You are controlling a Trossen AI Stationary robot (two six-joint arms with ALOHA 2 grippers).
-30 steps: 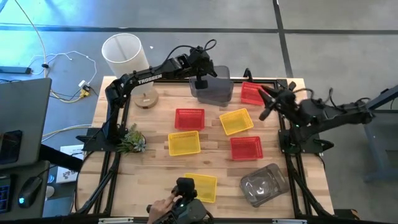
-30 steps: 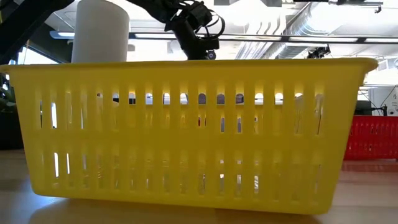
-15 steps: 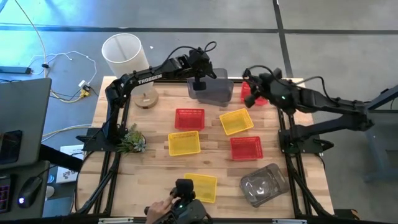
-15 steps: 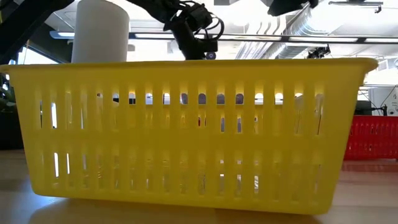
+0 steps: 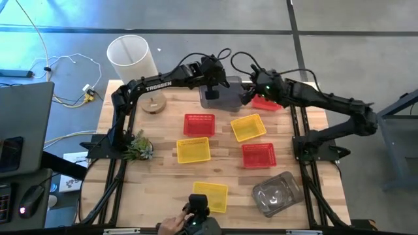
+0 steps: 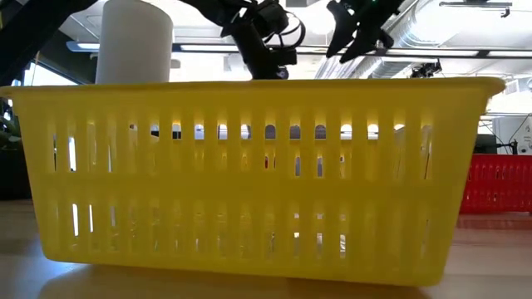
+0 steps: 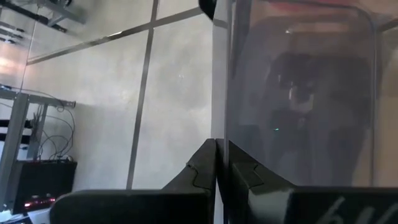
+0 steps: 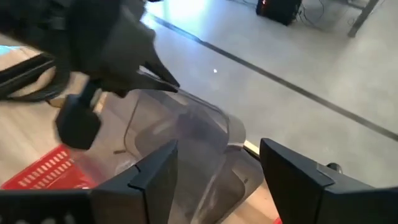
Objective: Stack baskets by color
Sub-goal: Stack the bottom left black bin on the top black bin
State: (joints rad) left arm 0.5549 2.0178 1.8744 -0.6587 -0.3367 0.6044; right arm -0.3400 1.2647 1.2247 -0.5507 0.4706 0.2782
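A smoky grey basket (image 5: pixel 225 96) sits at the table's far middle, with my left gripper (image 5: pixel 210 90) shut on its far wall. My right gripper (image 5: pixel 249 96) hovers open just right of it; the right wrist view shows the grey basket (image 8: pixel 186 137) ahead between the spread fingers, untouched. Beneath the right arm shows part of a red basket (image 5: pixel 266 102). Two more red baskets (image 5: pixel 198 124) (image 5: pixel 258 155), three yellow ones (image 5: pixel 248 127) (image 5: pixel 194 150) (image 5: pixel 210 196) and another grey one (image 5: pixel 277 192) rest flat on the wood. My left gripper pinches the grey basket's wall at its rim (image 7: pixel 221 134), one finger on either face of it. The fingers come slanting down from the table's left. The basket looks tilted in the hold; I cannot tell whether its lower end rests on the table.
A white cylinder lamp (image 5: pixel 130 57) stands at the far left corner, a wooden disc (image 5: pixel 153 104) and a small plant (image 5: pixel 138 147) along the left side. A person's hand (image 5: pixel 173 224) is at the near edge. In the low view a yellow basket (image 6: pixel 249 174) hides most of the table.
My right gripper has swung from the table's right edge toward the far middle, over the red basket there, and now stands beside the grey basket. The grey basket has stayed in my left gripper's hold.
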